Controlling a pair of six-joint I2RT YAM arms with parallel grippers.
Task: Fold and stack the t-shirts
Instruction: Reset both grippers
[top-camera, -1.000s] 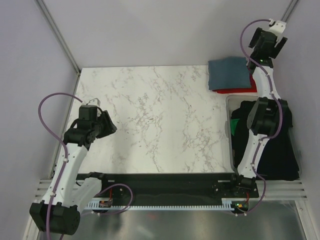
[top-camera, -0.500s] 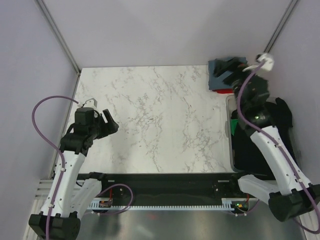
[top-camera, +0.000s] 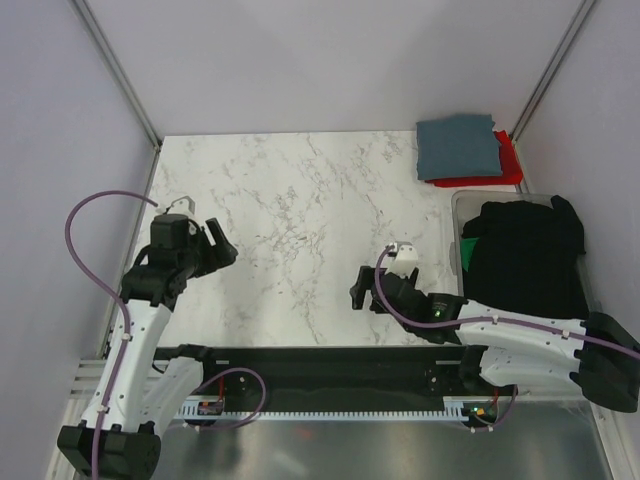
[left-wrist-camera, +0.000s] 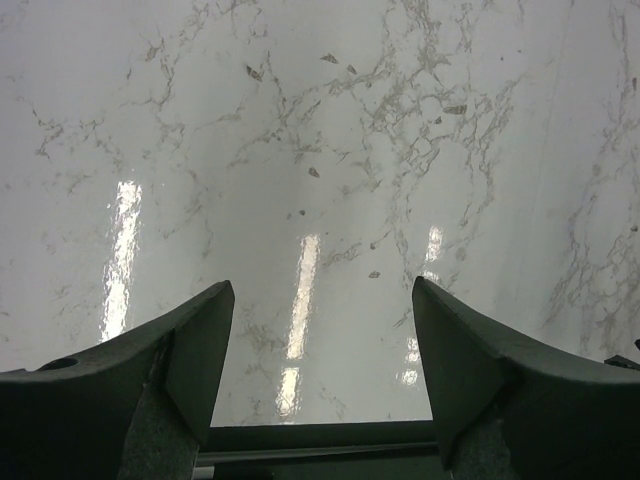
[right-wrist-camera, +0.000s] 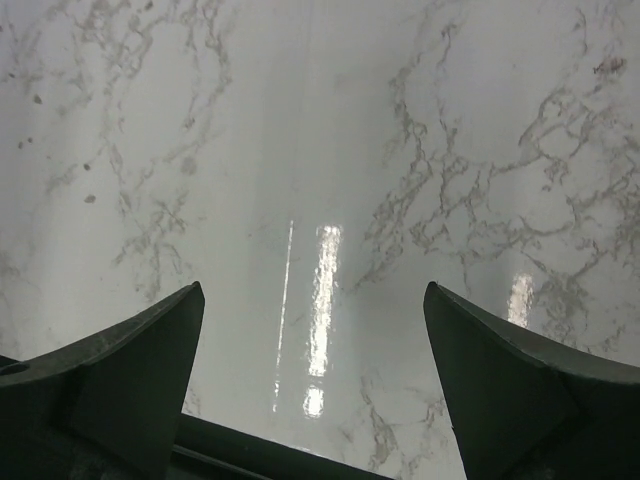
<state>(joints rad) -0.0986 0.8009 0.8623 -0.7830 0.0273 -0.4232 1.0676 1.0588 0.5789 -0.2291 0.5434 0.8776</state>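
- Left end effector (left-wrist-camera: 322, 292) and right end effector (right-wrist-camera: 312, 292): jaws apart, empty, both left of clear plastic bin (top-camera: 457, 214).
- Black cotton t-shirts (top-camera: 525, 262) heaped in bin; best to pinch one shirt only and lift it clear.

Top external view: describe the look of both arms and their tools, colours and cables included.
Both the left arm and the right arm have white links between bulky black joints. A purple cable loops along each. The left tool and the right tool are black, each topped by a small white block; their fingers are dark matte wedges.
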